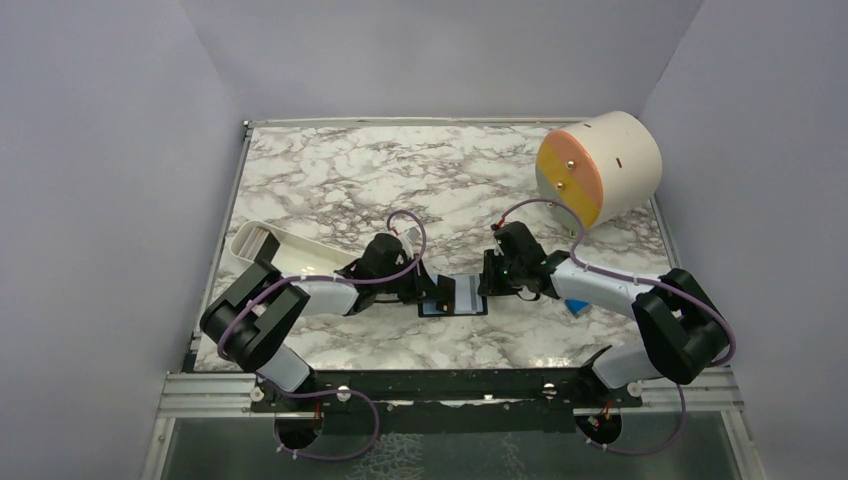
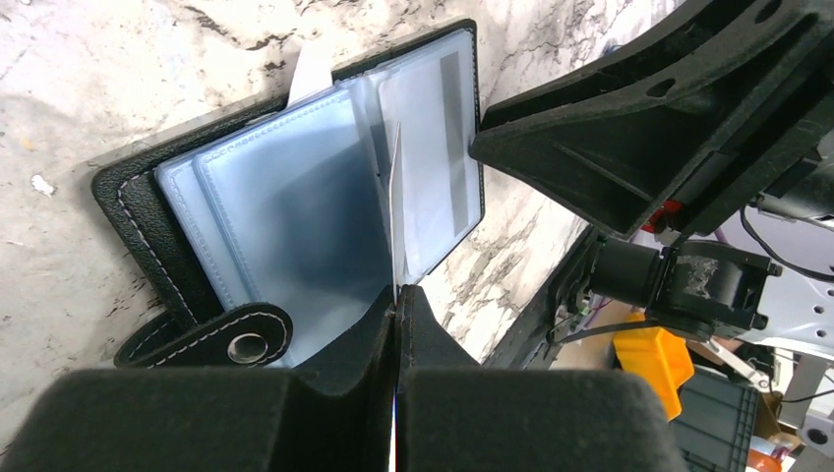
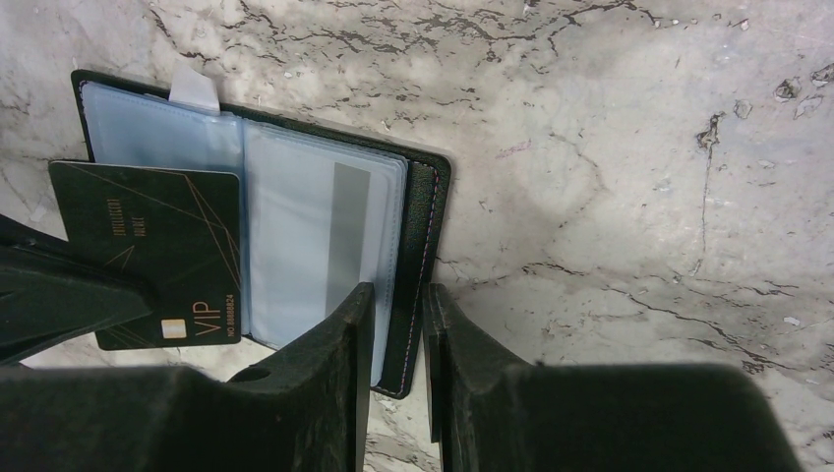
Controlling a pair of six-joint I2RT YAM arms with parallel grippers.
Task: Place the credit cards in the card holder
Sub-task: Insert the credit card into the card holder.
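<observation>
The card holder (image 1: 463, 296) lies open on the marble table between both arms, its light blue sleeves up. It also shows in the left wrist view (image 2: 295, 197) and the right wrist view (image 3: 315, 226); its strap with a stud (image 2: 246, 345) lies by my left fingers. My left gripper (image 2: 396, 295) is shut on a dark VIP credit card (image 3: 148, 256), which stands edge-on (image 2: 395, 197) over the holder's left page. My right gripper (image 3: 396, 295) is open by a narrow gap, with its fingertips either side of the holder's right cover edge.
A white oblong tray (image 1: 270, 245) lies at the left behind my left arm. A big cream cylinder with an orange and yellow face (image 1: 598, 168) stands at the back right. A small blue block (image 1: 578, 306) lies under my right arm.
</observation>
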